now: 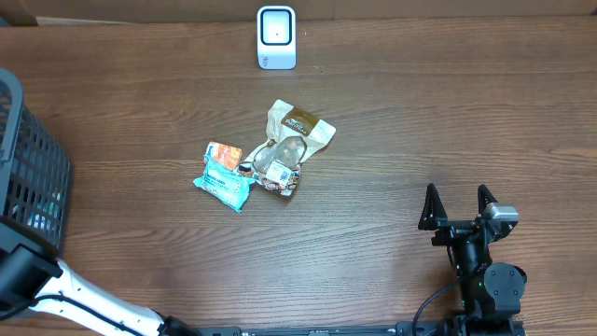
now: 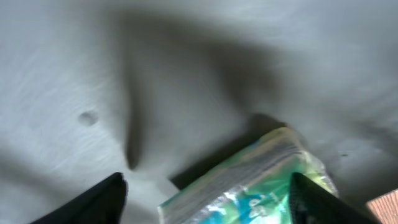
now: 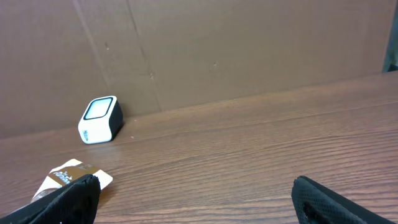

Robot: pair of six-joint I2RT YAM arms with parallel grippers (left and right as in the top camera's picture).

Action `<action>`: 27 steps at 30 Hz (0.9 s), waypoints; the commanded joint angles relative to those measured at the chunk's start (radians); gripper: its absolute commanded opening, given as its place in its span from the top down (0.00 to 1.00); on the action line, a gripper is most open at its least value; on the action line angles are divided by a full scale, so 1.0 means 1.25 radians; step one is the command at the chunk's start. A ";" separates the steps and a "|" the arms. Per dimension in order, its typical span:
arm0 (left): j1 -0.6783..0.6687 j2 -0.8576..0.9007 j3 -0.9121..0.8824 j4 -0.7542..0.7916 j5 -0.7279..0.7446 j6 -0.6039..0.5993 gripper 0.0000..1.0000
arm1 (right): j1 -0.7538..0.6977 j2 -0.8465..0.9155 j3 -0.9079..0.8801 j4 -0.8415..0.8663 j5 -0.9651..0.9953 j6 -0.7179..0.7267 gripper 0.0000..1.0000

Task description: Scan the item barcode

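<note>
Left hand (image 2: 207, 186) is right over a green-and-white packet (image 2: 249, 180). The packet sits between the fingers, nearer the right one, with a clear gap on the left. Hand is open wide, nothing clamped yet. The packet's long axis runs diagonally from low-left to up-right in the wrist view, so it's skewed to the finger line, not square. It lies on a pale grey surface, likely inside the basket (image 1: 33, 159) at the tabletop's (image 1: 420, 112) left edge, can't confirm. Overhead shows the left arm's white link leaving frame lower left, with the hand itself at the basket's edge.

Right hand (image 1: 457, 194) is parked low right, pointing at the back wall, fingers fully apart and empty, well apart from everything. Left arm is clearly the nearer one.

Scanner (image 1: 276, 37) stands at the far edge, centre, well away from the left hand. A brown pouch (image 1: 297, 131) and a teal packet (image 1: 224, 175) lie mid-tabletop, touching, with no hand near them.

Likely step: grasp, then a long carry to the scanner; the skewed packet may twist as the fingers meet it.
</note>
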 commanded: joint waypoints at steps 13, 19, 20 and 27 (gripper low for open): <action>-0.040 0.017 -0.038 0.022 -0.003 0.021 0.96 | -0.006 -0.005 -0.008 0.005 0.008 -0.003 0.00; -0.034 0.015 0.005 -0.024 -0.025 -0.074 0.96 | -0.006 -0.005 -0.008 0.005 0.008 -0.003 0.00; -0.031 0.011 0.021 -0.037 -0.025 -0.094 0.96 | -0.006 -0.005 -0.008 0.005 0.008 -0.003 0.00; -0.017 -0.069 0.183 -0.131 -0.035 -0.202 0.96 | -0.006 -0.005 -0.008 0.005 0.008 -0.003 0.00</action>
